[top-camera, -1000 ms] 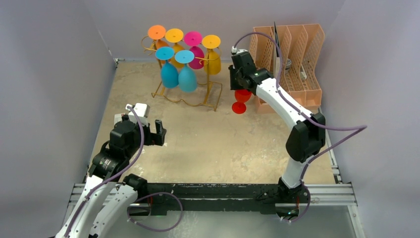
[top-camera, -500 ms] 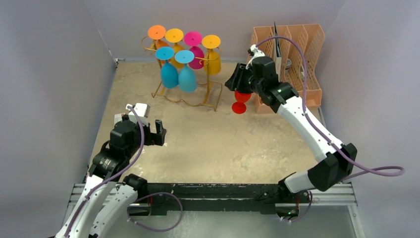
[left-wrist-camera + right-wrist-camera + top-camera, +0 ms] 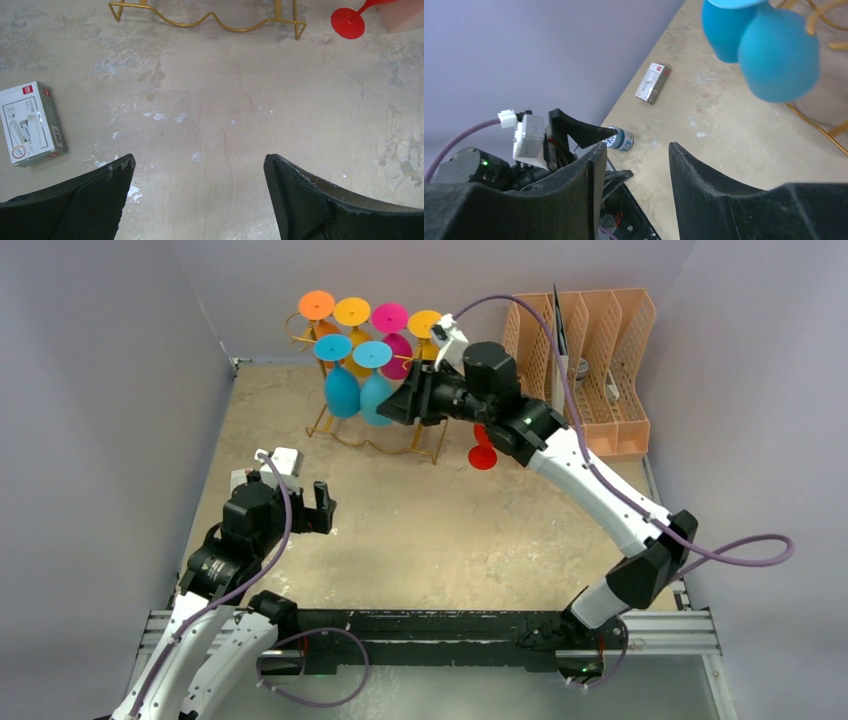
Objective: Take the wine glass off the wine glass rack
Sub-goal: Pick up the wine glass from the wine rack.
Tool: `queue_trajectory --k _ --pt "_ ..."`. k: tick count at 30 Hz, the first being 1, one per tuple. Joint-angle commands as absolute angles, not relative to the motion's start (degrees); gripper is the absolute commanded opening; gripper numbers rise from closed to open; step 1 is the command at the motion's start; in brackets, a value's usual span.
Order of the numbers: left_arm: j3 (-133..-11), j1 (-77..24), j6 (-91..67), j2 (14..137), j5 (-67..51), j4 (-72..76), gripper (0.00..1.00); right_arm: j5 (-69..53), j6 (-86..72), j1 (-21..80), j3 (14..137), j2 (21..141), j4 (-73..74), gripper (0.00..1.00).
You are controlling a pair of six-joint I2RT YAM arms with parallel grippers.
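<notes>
Swinging away from the red wine glass (image 3: 483, 448), the right arm's jaws stood parted and empty, just short of the blue glasses (image 3: 776, 55) on the wine glass rack (image 3: 232, 29). Behind them the red glass rested on the bench (image 3: 420, 530), apparently delivered. Left jaws gaped, empty.

No legible text in any view.
Box (image 3: 31, 123), left wrist view: small red logo patches at the top end, printed drawing of a stapler-like device on the white face, red ring mark near the lower end, barcode on the grey side; all lettering too small to read.
Same box (image 3: 652, 83), right wrist view: red mark only, blurred.
Bottle (image 3: 622, 139): blue-and-white label, print unreadable.
</notes>
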State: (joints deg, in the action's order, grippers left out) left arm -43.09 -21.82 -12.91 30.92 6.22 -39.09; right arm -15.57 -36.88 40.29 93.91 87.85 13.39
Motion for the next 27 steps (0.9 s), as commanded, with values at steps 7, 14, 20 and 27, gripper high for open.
queue_trajectory --k 7,14,20,27 --pt "-45.61 -21.62 -13.36 31.20 6.27 -39.11 0.99 -4.89 -30.66 42.83 121.37 101.13 28.39 0.56" --pt "-45.75 -21.62 -13.36 31.05 6.39 -39.42 0.99 0.74 -29.46 42.81 135.20 110.22 37.03 0.58" --pt "-45.72 -21.62 -13.36 31.03 6.35 -39.43 0.99 0.57 -28.64 42.10 141.61 114.79 39.77 0.59" --pt "-45.77 -21.62 -13.36 31.02 6.23 -39.45 0.99 0.79 -29.50 40.61 142.75 116.86 38.49 0.58"
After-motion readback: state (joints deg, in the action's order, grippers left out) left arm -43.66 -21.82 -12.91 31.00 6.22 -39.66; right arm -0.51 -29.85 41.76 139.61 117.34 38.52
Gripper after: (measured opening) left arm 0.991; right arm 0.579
